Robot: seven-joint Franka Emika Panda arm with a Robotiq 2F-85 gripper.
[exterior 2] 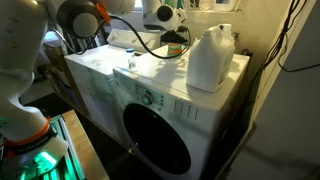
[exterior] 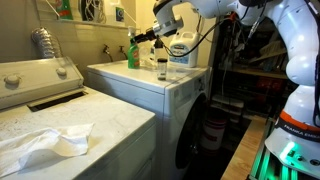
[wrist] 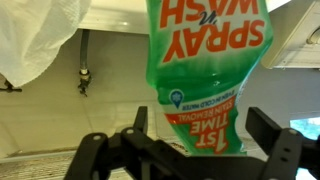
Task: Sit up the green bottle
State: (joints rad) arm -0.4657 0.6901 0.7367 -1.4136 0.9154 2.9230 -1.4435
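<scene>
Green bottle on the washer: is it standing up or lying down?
Standing up. In an exterior view the green bottle stands vertical on the washing machine, with its narrow neck pointing up.

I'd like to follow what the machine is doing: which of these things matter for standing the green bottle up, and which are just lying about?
In the job:
green bottle
fingers, spread either side of it

Just lying about:
jug
slim clear bottle
white cloth
</scene>
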